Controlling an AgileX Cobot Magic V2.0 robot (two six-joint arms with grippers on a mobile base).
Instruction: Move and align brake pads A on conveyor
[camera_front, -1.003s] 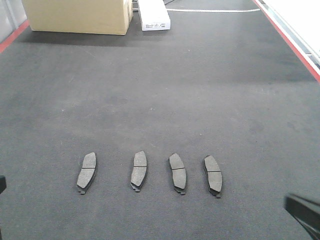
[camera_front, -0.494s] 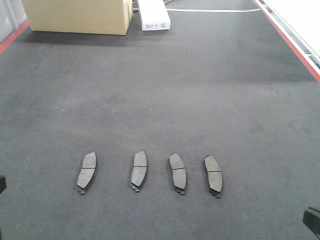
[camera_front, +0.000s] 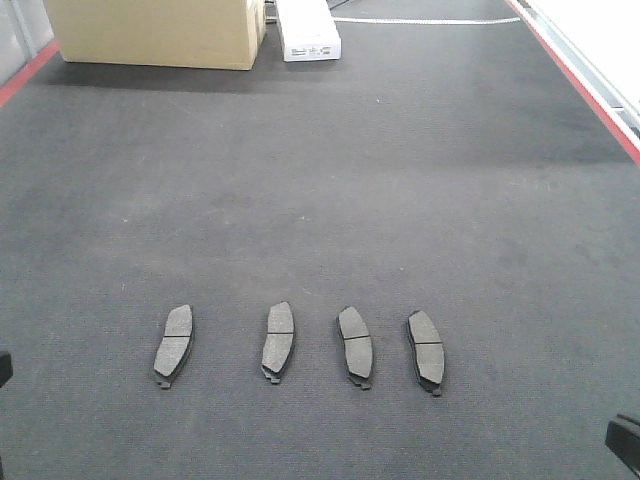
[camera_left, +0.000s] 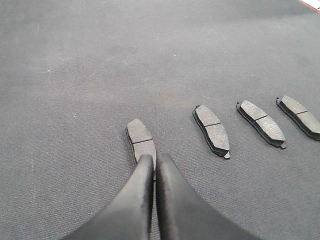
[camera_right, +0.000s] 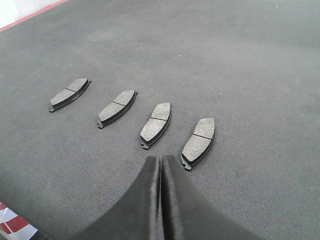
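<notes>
Four pads (camera_front: 298, 346) lay in a near row across the belt (camera_front: 330, 180), flat and apart, roughly parallel. Judged stiff, dense for their size, thin and low on the rough felt; likely best pinched across the short width near the middle groove, tips pressed down to the belt. Left gripper (camera_left: 154, 159) was closed, empty, tips high above the belt, well left of the leftmost pad (camera_left: 141, 140). Right gripper (camera_right: 160, 160) was closed, empty, high above the belt, well right of and nearer than the rightmost pad, touching nothing.
</notes>
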